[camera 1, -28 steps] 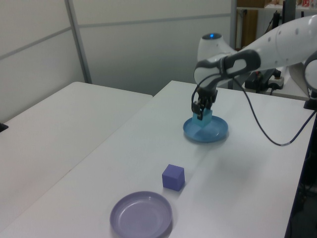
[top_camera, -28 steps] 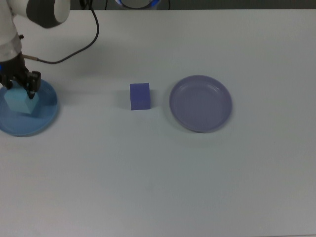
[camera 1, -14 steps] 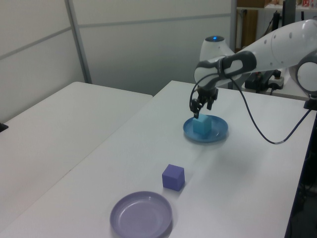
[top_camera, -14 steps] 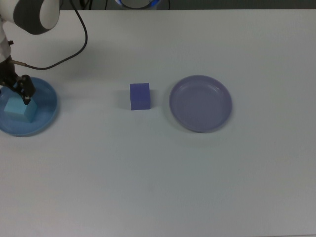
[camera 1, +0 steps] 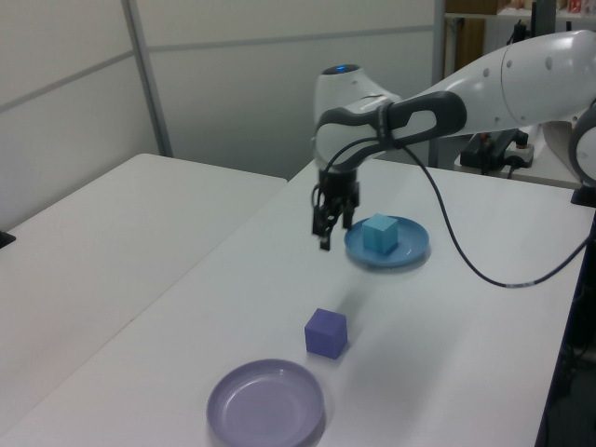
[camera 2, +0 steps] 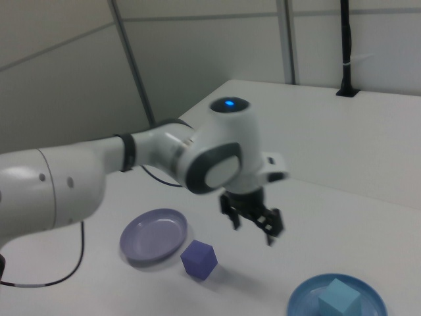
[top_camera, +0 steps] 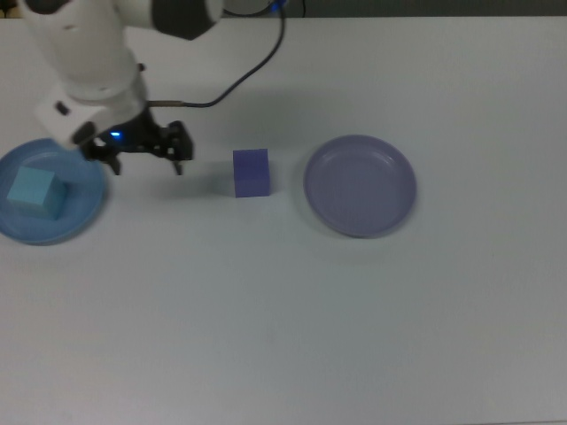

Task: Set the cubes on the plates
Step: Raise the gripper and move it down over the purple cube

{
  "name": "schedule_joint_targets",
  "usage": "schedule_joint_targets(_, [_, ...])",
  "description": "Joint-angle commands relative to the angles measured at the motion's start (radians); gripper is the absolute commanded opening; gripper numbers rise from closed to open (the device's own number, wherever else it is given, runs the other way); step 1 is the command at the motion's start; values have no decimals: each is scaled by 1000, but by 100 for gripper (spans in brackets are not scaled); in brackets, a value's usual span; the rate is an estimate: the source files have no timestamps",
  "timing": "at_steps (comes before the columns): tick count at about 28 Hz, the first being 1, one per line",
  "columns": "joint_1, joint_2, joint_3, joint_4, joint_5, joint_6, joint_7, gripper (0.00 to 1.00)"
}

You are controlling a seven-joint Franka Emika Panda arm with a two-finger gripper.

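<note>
The bench (top_camera: 354,319) looks like a smooth, matt white laminate with only a soft sheen. The light cyan cube (top_camera: 36,190) and the indigo cube (top_camera: 251,172) both have a dull, matt finish, like foam or painted wood; which one cannot be told. The sky blue plate (top_camera: 78,217) and the lavender plate (top_camera: 360,185) look like smooth plastic with a faint gloss on the rims. The arm's shell (camera 1: 521,74) is glossy white plastic with dark grey joints; the tool (top_camera: 146,158) is matt black, and its cable (top_camera: 244,75) looks like black rubber.
</note>
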State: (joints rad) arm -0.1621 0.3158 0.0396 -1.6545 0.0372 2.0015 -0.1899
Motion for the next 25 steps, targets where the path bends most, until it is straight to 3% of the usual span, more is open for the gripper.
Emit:
schedule_joint_targets(1, [42,-32,42,-21,16,-64,64,100])
schedule_joint_targets(4, [75,-35,54,-39,6,-78,101,100])
schedule_joint_targets(11, [179,-50,54,-160,-56,-67,142,100])
schedule_joint_targets(25, [187,-38,54,-257,-126,40,176,100])
